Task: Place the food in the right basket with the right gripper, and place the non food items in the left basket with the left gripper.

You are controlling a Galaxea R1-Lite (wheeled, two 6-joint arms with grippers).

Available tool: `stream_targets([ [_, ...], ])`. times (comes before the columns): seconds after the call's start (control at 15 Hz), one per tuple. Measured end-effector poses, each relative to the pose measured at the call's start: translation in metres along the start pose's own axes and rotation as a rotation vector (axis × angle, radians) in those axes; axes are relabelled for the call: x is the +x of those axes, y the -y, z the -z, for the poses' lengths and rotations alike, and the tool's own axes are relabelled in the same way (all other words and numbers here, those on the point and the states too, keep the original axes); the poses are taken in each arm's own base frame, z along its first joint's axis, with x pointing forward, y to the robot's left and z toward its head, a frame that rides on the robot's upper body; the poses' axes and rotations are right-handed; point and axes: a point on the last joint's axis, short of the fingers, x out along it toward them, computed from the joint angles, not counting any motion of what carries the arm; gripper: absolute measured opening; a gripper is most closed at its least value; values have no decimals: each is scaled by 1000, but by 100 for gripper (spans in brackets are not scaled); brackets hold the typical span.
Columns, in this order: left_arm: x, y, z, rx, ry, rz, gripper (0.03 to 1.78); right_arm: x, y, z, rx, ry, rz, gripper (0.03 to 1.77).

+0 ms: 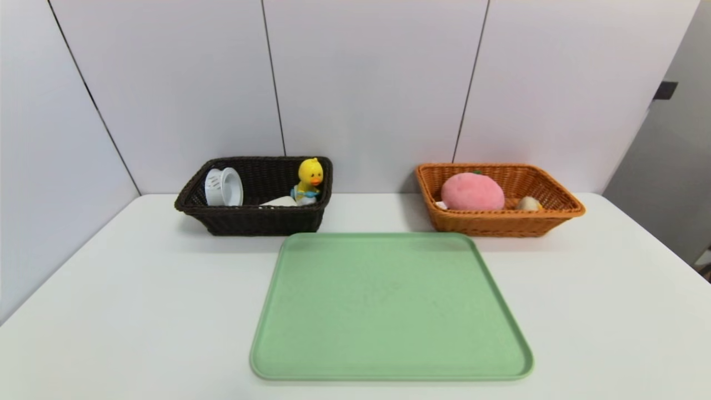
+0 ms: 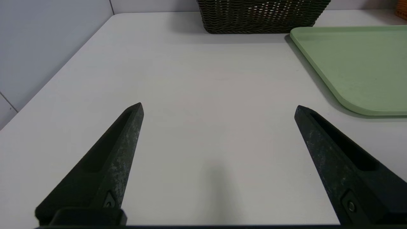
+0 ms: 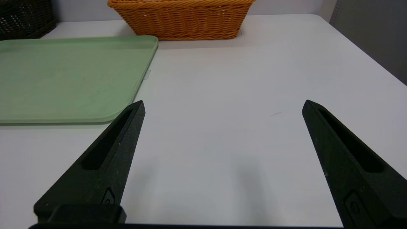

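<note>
So the left gripper [image 2: 218,106] is just hanging over the white table [image 1: 139,311], fingers spread wide with nothing between them, and the dark basket [image 1: 266,222] with the yellow duck [image 1: 310,176] sits out beyond it. Right gripper [image 3: 225,103] is the same deal (wide and empty too), with the orange basket [image 1: 500,225] holding the pink plush [image 1: 472,192] ahead of it.

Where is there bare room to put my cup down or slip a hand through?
The green tray is bare, as is the white table on both sides of it. Between the dark basket and the orange basket, a hand could probably pass behind the tray. Crowded: both baskets, particularly around the duck and pink plush.
</note>
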Motion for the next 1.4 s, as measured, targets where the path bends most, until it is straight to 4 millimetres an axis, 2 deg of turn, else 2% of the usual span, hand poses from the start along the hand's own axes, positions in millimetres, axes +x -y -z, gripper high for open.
stream_targets([
  [1.4,0,0,0,0,0,0,169,0,0,0,0,0,0,171],
])
